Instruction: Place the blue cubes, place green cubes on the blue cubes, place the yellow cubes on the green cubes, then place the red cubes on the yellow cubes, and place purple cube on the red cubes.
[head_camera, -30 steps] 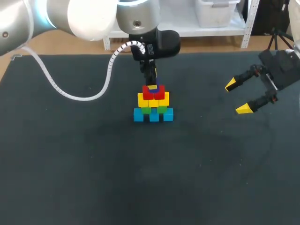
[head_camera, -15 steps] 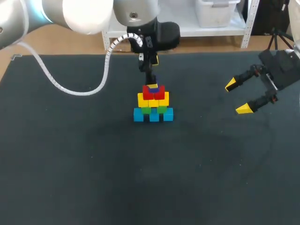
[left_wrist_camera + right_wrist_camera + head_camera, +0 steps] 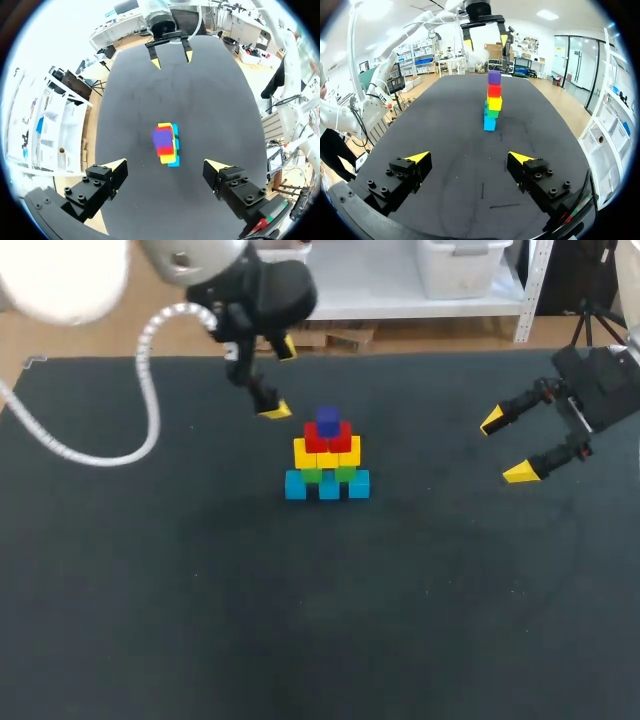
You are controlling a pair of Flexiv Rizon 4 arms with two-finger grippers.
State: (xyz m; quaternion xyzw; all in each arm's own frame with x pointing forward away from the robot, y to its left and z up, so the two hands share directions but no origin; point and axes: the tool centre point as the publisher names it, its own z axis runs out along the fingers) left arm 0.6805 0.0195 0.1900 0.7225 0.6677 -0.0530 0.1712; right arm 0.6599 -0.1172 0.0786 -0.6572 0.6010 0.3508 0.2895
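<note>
Left pincer (image 3: 279, 380) lifted off purple cube (image 3: 327, 421), gaping; right pincer (image 3: 506, 447) gapes over black mat (image 3: 200, 590).

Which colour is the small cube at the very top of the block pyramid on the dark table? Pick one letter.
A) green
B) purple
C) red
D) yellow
B: the small purple cube sits highest, resting directly on the red cubes with nothing above it.
</note>
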